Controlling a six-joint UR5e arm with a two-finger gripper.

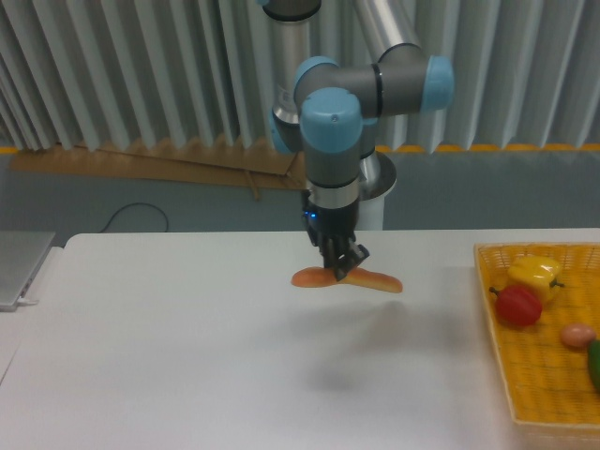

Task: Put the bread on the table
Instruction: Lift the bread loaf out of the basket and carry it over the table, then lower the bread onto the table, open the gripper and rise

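Item 1: your gripper (pixel 339 273), mid-frame, clenched on bread (pixel 347 278) at its middle, long axis left-right, apparently above table (pixel 187 356).

Behind the tool (pixel 338 265), a wall of pale grey corrugated panels (pixel 131 75) is running the whole width of the room, catching soft, even light. Along its foot a yellow-orange stripe (pixel 525 147) is showing to the tool's right, and flattened brown cardboard (pixel 159 164) is lying to its left. A grey floor (pixel 141 202) is stretching below the cardboard, with a dark cable (pixel 136 216) curling across it. Far left of the tool, a grey slab (pixel 21 267) is sitting.
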